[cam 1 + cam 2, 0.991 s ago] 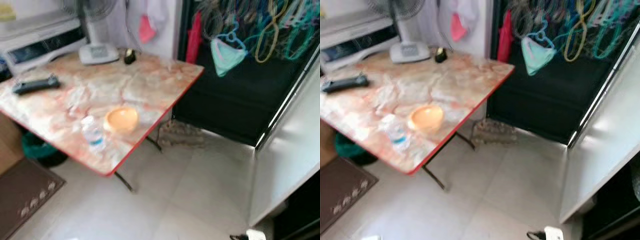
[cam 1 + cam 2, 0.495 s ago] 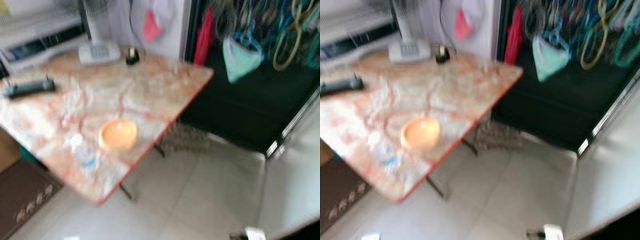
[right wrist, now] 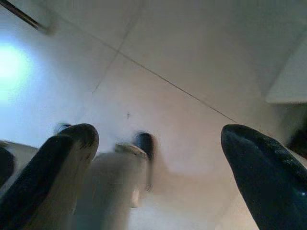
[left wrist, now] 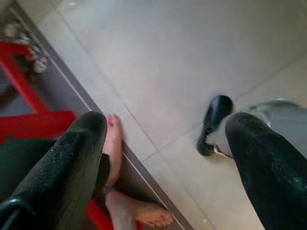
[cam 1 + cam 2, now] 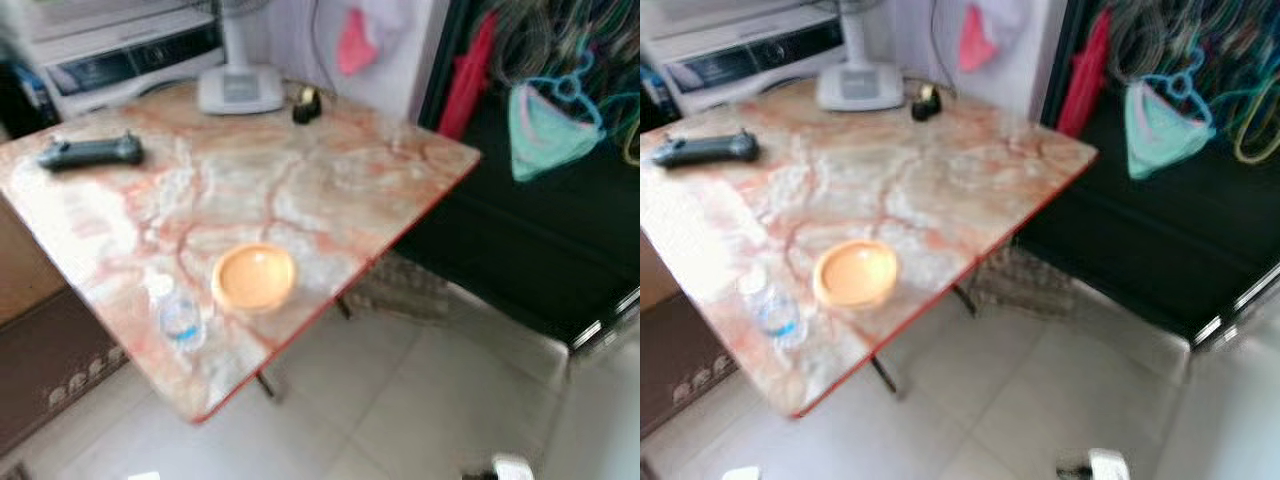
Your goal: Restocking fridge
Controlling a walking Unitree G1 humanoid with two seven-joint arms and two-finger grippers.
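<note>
Judging from how everything sat, the restocking had barely got going, if at all. The small water bottle point(image 5: 179, 318) was on the marbled folding table point(image 5: 330, 170), lower left of the left eye frame, close to the near red edge, and just beside it to the right sat an orange bowl-like dish point(image 5: 254, 277), not touching as far as I could tell. Both looked like the things meant for the fridge, though that's my guess from the task line. Neither one was in a gripper yet. The left gripper point(image 4: 168, 158) hung down by the floor with its two black fingers spread wide, nothing between them, pale tile underneath, plus a person's bare feet point(image 4: 136, 211) at the lower left of that wrist frame next to something red I couldn't identify. The right gripper point(image 3: 156, 172) was the same story: fingers well apart, empty, over plain floor. Further back on the table, upper left of the frame, lay a dark controller-looking thing point(image 5: 90, 151), and at top centre the white base of a fan point(image 5: 239, 90). So pretty much all of it was left: reach the table, grab the bottle, carry it over, put it inside.
</note>
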